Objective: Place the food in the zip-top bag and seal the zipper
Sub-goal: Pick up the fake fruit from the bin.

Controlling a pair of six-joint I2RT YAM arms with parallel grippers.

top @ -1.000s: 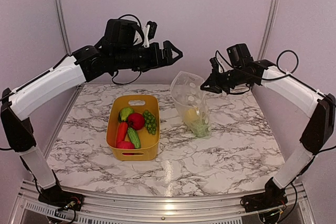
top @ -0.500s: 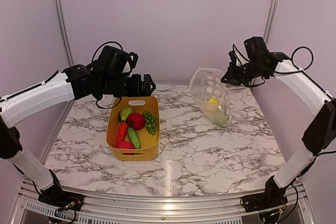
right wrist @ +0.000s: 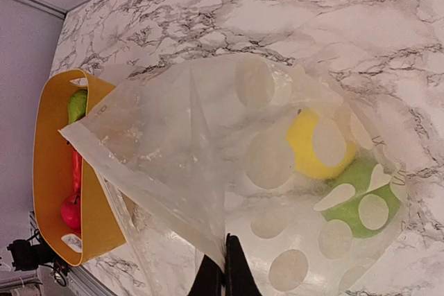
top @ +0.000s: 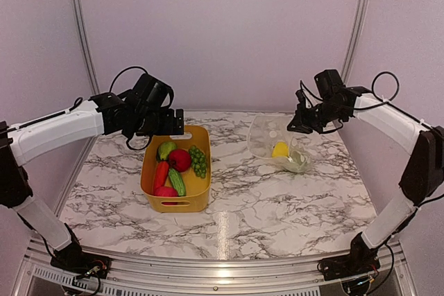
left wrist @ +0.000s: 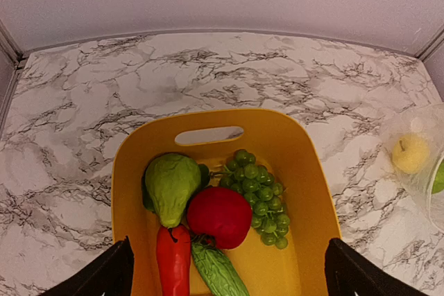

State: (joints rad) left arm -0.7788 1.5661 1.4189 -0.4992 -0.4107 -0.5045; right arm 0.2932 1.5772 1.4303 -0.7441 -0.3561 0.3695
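The clear dotted zip-top bag (top: 269,142) rests on the marble at right, its mouth facing left. Inside it are a yellow lemon (right wrist: 312,145) and a green apple (right wrist: 357,202). My right gripper (right wrist: 224,268) is shut on the bag's mouth edge by the zipper (right wrist: 132,178). More food lies in the yellow bin (top: 175,202): a green fruit (left wrist: 171,185), a red apple (left wrist: 220,215), green grapes (left wrist: 262,195), a red chili pepper and a cucumber (left wrist: 218,272). My left gripper (top: 176,124) hovers open above the bin's far end, holding nothing.
Metal frame posts (top: 359,29) stand at the back corners against the lilac wall. The marble tabletop (top: 277,206) stretches between the bin and the bag and toward the front edge.
My right gripper carried the bag rightward and lowered it until it rests on the table. My left arm dropped from high at centre and drew back left, over the bin's far end.
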